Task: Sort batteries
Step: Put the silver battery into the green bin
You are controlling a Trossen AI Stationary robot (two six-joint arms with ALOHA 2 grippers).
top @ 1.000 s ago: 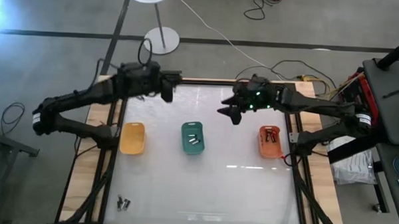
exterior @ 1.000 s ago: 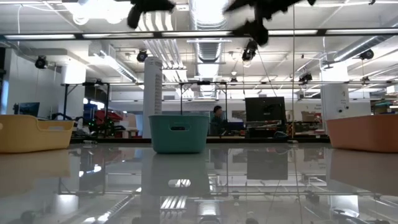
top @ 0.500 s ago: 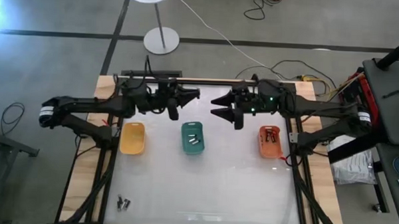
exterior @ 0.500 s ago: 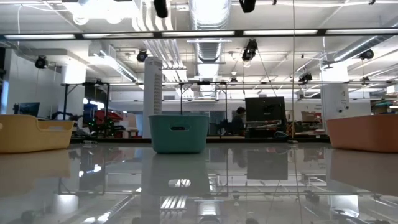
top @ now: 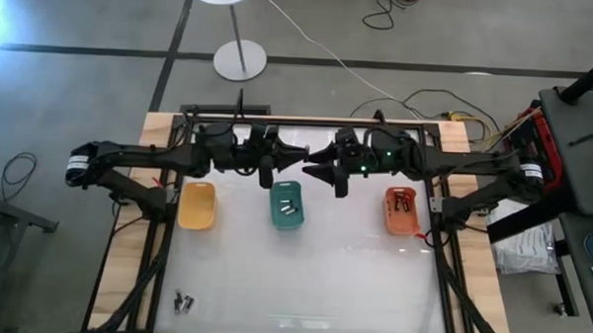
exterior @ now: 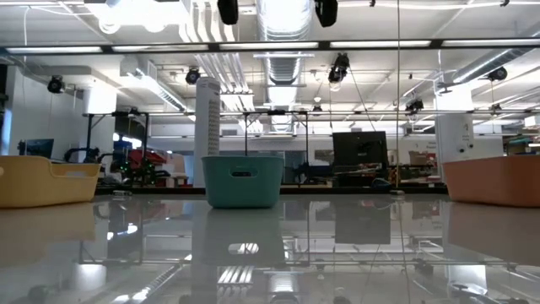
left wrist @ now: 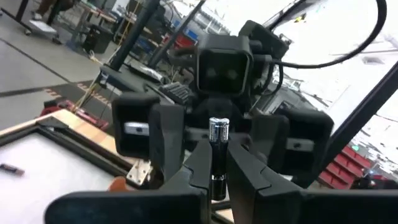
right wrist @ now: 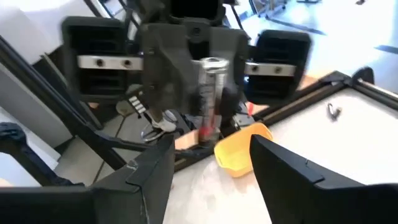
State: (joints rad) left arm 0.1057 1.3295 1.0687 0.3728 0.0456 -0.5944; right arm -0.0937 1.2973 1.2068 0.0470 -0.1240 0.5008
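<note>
My left gripper (top: 299, 157) is shut on one battery (left wrist: 217, 140), a small cylinder with a silver upper end; my right wrist view shows red at its lower end (right wrist: 207, 134). It hangs high above the green tray (top: 286, 204). My right gripper (top: 313, 160) faces it from the table's right, open. Its two fingers (right wrist: 155, 177) stand apart short of the battery and touch nothing. More batteries lie in the green tray (top: 290, 208) and in the orange tray (top: 404, 202). A few loose batteries (top: 182, 302) lie at the near left corner. My left gripper pinches the battery's lower half (left wrist: 217, 180) between its two fingers. The fingers (left wrist: 198, 168) lie level and point toward the table's right. The battery stands upright across them, silver end up, lifted well clear of the table and trays.
A yellow tray (top: 196, 205) stands left of the green one and the orange tray (top: 402, 222) to its right, in a row across the table's middle. The glossy tabletop (top: 303, 275) lies bare toward the near edge. A lamp stand (top: 240, 59) is beyond the far edge.
Both grippers have moved a short way toward each other and tipped up to level. They now face each other close together above the green tray. The battery has stayed in my left gripper.
</note>
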